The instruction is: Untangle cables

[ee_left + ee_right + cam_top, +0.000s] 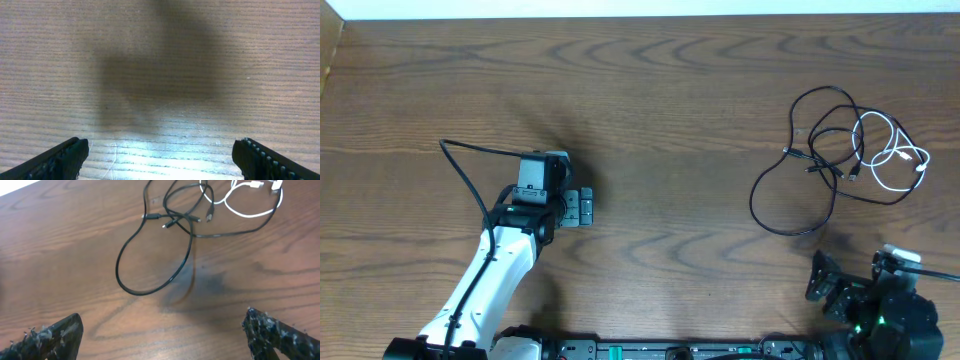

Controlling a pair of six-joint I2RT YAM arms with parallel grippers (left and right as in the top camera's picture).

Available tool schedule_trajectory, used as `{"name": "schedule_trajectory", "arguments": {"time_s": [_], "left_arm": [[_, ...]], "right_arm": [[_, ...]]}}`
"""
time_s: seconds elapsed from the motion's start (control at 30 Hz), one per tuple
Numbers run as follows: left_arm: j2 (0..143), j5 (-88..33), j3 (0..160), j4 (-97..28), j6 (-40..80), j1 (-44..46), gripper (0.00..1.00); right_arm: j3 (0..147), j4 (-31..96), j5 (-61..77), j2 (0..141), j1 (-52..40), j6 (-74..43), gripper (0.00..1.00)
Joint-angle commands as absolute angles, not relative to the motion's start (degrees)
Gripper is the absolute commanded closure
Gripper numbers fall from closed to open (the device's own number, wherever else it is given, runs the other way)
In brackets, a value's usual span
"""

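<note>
The cables lie in one tangle at the right of the table. Thin black cables (753,197) form a wide loop and cross each other, and a shorter white cable (897,128) curls among them at the far right. From the right wrist the black loop (118,267) and the white cable (245,216) lie ahead of the fingers. My right gripper (825,285) (162,335) is open near the front edge, short of the tangle and touching nothing. My left gripper (582,208) (160,160) is open over bare wood at the left-centre, far from the cables.
A thicker black wire (465,170) arcs from the left arm over the table. The wooden table (650,80) ends at a white strip along the back and at its left edge (328,70). The arm bases (670,350) sit along the front edge.
</note>
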State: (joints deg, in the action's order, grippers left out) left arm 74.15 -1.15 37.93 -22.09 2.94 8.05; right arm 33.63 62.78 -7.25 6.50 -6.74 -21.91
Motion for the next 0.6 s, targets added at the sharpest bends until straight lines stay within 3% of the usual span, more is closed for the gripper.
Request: {"name": "schedule_trajectory", "arguments": {"time_s": [0.0, 0.57], "left_arm": [[74.1, -0.8, 37.8, -22.0, 2.8, 8.2, 0.02], [74.1, -0.8, 37.8, -22.0, 2.8, 8.2, 0.02]], "right_arm": [[29.8, 62.0, -7.3, 2.9, -5.2, -22.2, 0.01], [23.7, 60.8, -7.3, 0.3, -4.5, -22.2, 0.01]]}}
